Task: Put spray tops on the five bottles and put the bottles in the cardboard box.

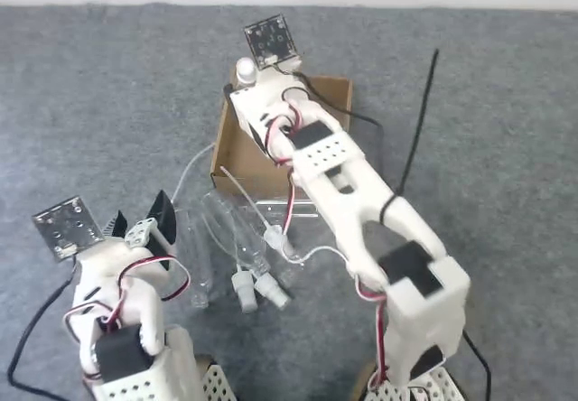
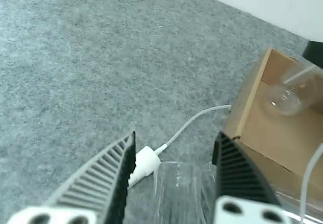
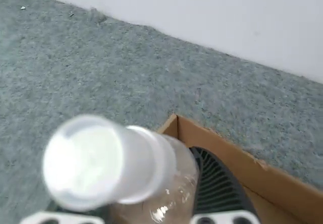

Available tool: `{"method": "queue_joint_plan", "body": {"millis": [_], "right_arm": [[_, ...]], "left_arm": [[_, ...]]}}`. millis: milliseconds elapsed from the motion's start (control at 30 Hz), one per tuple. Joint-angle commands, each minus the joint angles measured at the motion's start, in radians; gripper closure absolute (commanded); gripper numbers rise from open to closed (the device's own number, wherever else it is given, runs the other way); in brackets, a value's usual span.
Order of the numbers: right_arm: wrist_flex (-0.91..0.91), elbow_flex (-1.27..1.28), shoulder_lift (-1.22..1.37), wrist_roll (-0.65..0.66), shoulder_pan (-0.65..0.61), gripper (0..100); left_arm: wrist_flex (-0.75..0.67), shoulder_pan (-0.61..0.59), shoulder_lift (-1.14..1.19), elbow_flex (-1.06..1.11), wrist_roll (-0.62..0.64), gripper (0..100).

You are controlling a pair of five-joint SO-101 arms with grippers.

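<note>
Closest to the lens in the right wrist view is a clear bottle (image 3: 151, 196) with a white top (image 3: 96, 161), clamped in the right gripper (image 1: 260, 85). In the high view it hangs at the upper centre, over the upper-left corner of the cardboard box (image 1: 244, 153). At the lower left, the left gripper (image 2: 174, 178) has its fingers apart. Between them shows a second bottle (image 2: 181, 191), lying on the grey mat (image 2: 75, 57) with a loose spray top (image 2: 144, 162) just beside it. More bottles (image 1: 200, 256) lie clustered at the centre. They look empty, light and smooth-walled, so they would probably slip, or dent under a hard squeeze. The best hold looks to be across the body near the shoulder, away from the thin, bendy tube (image 2: 197, 120).
</note>
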Motion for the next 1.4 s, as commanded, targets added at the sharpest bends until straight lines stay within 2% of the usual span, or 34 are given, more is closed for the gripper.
{"method": "queue_joint_plan", "body": {"millis": [0,500,833,1100,1367], "right_arm": [[-0.022,-0.149,0.033,-0.011,0.018,97.5],[-0.012,-0.488,0.363,-0.009,0.068,97.2],[-0.01,-0.523,0.427,-0.009,0.065,96.7],[0.027,-0.523,0.421,-0.009,0.062,78.6],[0.09,-0.572,0.421,-0.009,0.047,77.9]], "left_arm": [[-0.025,-0.006,-0.012,0.002,0.006,76],[-0.025,-0.006,-0.012,0.007,0.006,76],[-0.025,-0.006,-0.012,0.007,0.006,76],[-0.025,-0.006,-0.012,0.008,0.006,76],[-0.023,-0.006,-0.012,0.008,0.006,76]]}}
